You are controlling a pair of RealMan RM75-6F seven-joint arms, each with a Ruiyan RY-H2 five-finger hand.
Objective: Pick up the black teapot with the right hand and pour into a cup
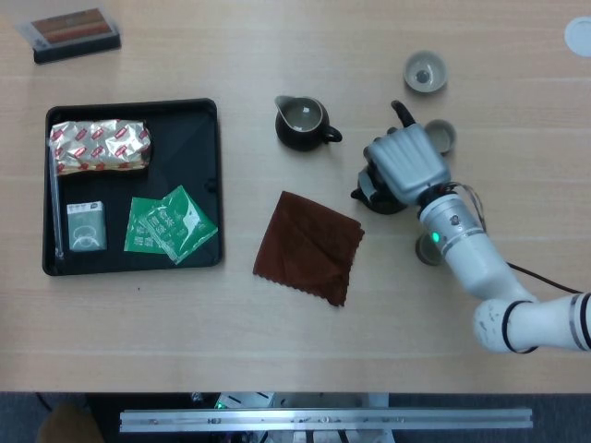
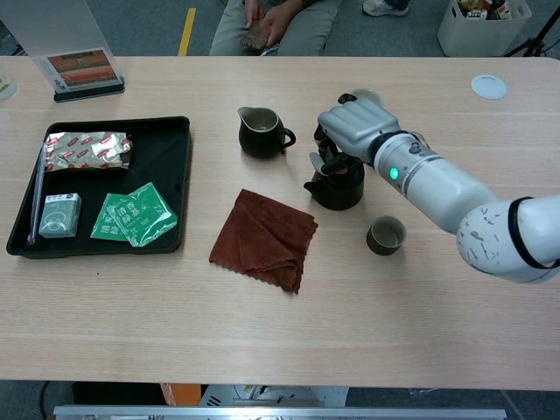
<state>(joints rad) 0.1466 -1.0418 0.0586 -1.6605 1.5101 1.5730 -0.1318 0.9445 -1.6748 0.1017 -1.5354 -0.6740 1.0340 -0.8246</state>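
The black teapot (image 1: 377, 192) (image 2: 335, 185) sits right of centre with its spout pointing left toward the brown cloth. My right hand (image 1: 408, 163) (image 2: 354, 127) lies over the top of the teapot and grips it, its fingers curled down around the pot's far side. A dark stub (image 1: 400, 112) sticks out beyond the hand. The pot's base touches the table. One small cup (image 1: 426, 72) stands at the back, a second cup (image 1: 443, 136) just behind the hand, and a third cup (image 2: 386, 234) beside my forearm. The left hand is out of sight.
A black pitcher (image 1: 300, 123) (image 2: 259, 133) stands left of the teapot. A brown cloth (image 1: 309, 245) (image 2: 264, 236) lies in front of it. At the left, a black tray (image 1: 205, 111) (image 2: 181, 166) holds packets. A card stand (image 2: 85, 70) is at the back left.
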